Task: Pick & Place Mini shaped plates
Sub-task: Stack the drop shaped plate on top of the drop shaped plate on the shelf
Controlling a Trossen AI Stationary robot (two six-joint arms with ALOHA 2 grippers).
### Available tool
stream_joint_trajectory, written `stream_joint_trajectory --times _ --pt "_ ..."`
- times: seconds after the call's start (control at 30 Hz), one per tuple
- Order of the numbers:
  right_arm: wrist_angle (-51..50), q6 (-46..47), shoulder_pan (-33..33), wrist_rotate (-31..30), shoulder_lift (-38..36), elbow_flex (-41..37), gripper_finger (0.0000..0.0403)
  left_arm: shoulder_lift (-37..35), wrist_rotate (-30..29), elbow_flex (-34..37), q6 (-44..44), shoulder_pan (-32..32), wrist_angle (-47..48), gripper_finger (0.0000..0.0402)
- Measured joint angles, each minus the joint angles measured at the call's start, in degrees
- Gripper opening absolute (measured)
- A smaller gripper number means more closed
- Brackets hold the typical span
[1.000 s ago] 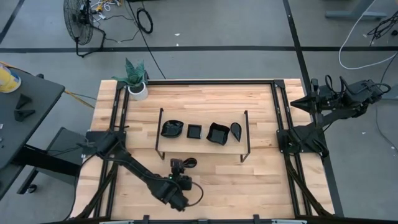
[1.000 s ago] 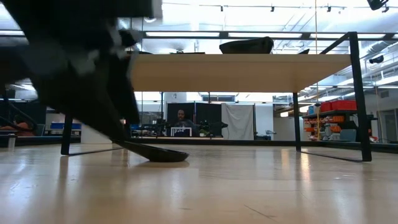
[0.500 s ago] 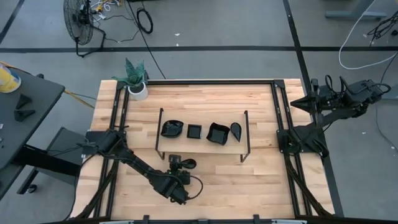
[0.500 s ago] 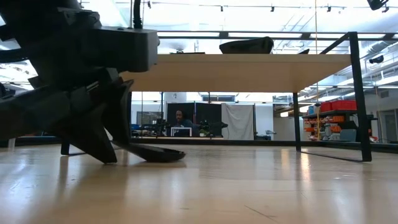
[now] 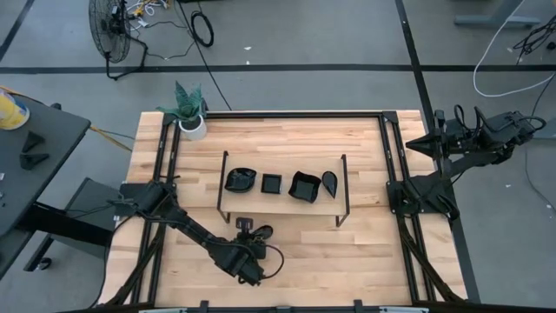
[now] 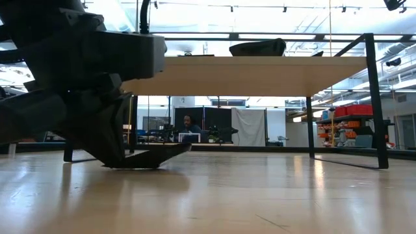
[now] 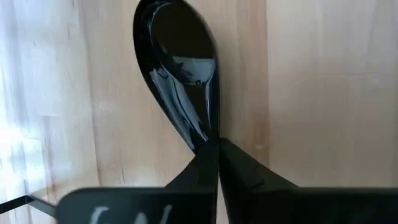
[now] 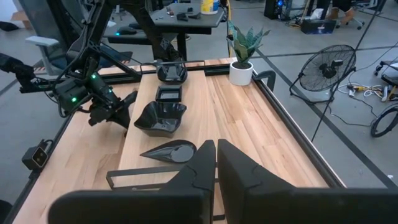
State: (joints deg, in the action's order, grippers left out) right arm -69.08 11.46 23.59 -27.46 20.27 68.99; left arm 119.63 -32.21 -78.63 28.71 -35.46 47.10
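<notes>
From above, the left gripper (image 5: 248, 231) sits low at the front of the table (image 5: 287, 252), pinched on the tail of a teardrop plate (image 5: 261, 231); four more mini plates (image 5: 281, 183) line the shelf of the wire frame (image 5: 342, 188), and a potted plant (image 5: 190, 113) stands at the back left corner. The right gripper (image 5: 437, 143) is parked off the table's right edge, its fingers together and empty. At table height, the teardrop plate (image 6: 151, 156) tilts, its far end raised off the wood. The left wrist view shows both fingers (image 7: 198, 171) clamped on the plate's narrow tip (image 7: 205, 134). The right wrist view shows its own fingers (image 8: 200, 168) pressed together.
</notes>
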Motion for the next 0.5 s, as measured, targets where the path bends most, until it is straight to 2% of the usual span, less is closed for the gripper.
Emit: stream_joint_trajectory --times 0.23,0.4,0.5 --pt "0.0 0.01 -0.01 0.02 0.0 0.0 0.0023 0.02 2.23 -0.99 0.1 -0.11 1.8 0.0005" --pt "0.0 0.0 -0.01 0.01 0.0 0.0 0.0023 0.07 2.04 -6.01 -2.72 -0.25 4.68 0.0004" --pt "0.0 0.0 -0.02 0.02 0.0 0.0 0.0023 0.07 -0.57 -9.96 -6.63 -0.5 5.06 0.0003"
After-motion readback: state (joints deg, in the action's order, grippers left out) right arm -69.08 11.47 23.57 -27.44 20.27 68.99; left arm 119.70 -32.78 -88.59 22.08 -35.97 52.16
